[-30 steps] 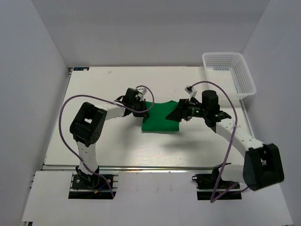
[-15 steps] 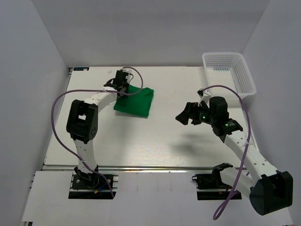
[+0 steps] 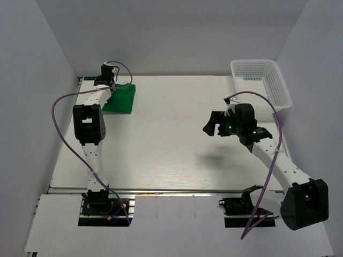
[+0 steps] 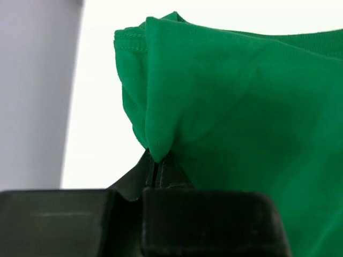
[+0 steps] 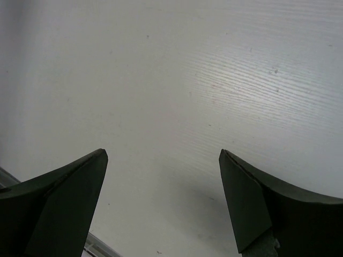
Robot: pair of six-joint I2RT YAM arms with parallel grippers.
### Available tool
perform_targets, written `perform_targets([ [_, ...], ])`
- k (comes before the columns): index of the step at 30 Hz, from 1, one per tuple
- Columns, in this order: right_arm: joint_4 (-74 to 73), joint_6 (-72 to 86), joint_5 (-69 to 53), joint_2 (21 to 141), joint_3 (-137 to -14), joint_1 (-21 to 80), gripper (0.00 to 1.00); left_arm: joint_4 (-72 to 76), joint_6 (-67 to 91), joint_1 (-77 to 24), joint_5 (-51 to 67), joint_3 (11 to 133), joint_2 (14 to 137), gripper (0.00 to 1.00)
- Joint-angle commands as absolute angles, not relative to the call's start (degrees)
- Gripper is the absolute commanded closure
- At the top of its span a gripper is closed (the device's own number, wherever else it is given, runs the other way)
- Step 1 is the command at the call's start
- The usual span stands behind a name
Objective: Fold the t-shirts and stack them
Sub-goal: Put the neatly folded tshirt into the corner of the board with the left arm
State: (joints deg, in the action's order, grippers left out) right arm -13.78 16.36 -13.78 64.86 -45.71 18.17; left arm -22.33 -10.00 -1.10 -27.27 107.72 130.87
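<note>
Left fingers clamped on t-shirt edge — folded shirt at counter far-left corner | right fingers wide apart, empty, well away | I'd release left.

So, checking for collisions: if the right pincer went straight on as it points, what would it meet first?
Likely just the bare table; the right pincer is open, nothing else ahead.

The left claw has hauled the t-shirt (folded) to the far-left corner — right claw withdrew.
</note>
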Motion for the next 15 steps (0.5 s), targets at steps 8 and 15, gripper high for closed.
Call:
perform_targets([
  [8,-13.1,14.3,-7.6,63.7,-48.3,17.0,0.1,-24.6,-17.0,3.9,-30.4,128.6,141.5,1.0],
  [15,-14.2,14.0,-6.8,62.2,-47.8,16.5,0.1,-22.9,-17.7,4.5,-31.2,129.9,141.0,0.87],
])
